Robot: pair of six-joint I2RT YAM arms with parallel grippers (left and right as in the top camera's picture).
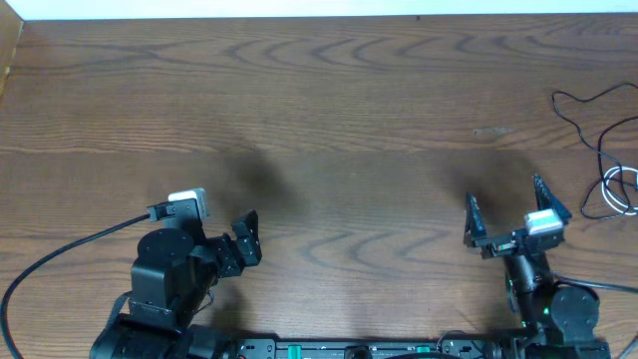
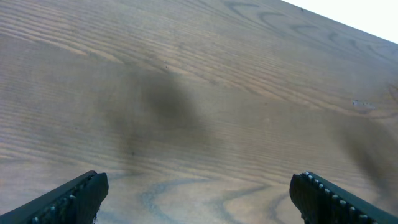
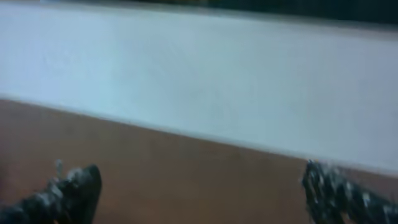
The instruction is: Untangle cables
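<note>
Starting at the left, the left gripper [image 1: 245, 241] is held high near the front edge of the table [image 1: 319, 100], its jaws spread wide and holding nothing. In its own wrist view the two dark fingers frame only bare wood. A thick black lead [image 1: 60, 251] curls away from that arm; it belongs to the robot and is not part of the job.

The middle of the table is plain wood grain with two soft shadows on it.

Further right, the right gripper [image 1: 504, 194] points away from the robot base, its jaws also parted and empty. Its wrist picture is blurred, showing brown table below and a pale band beyond.

The cables lie at the far right edge, well apart from the left gripper and only near the right one, touched by neither. The black cable [image 1: 583, 128] wanders in loose bends down towards the white cable [image 1: 616, 178]. The white one is gathered in small loops, and the two cross each other there. Part of the bundle runs out of the overhead view, so I cannot tell how badly they are knotted.

As I judge it, the untangling is not yet begun: reaching, gripping and drawing the two cords apart are all left to do.

A white strip [image 1: 319, 8] runs behind the table's back edge.
</note>
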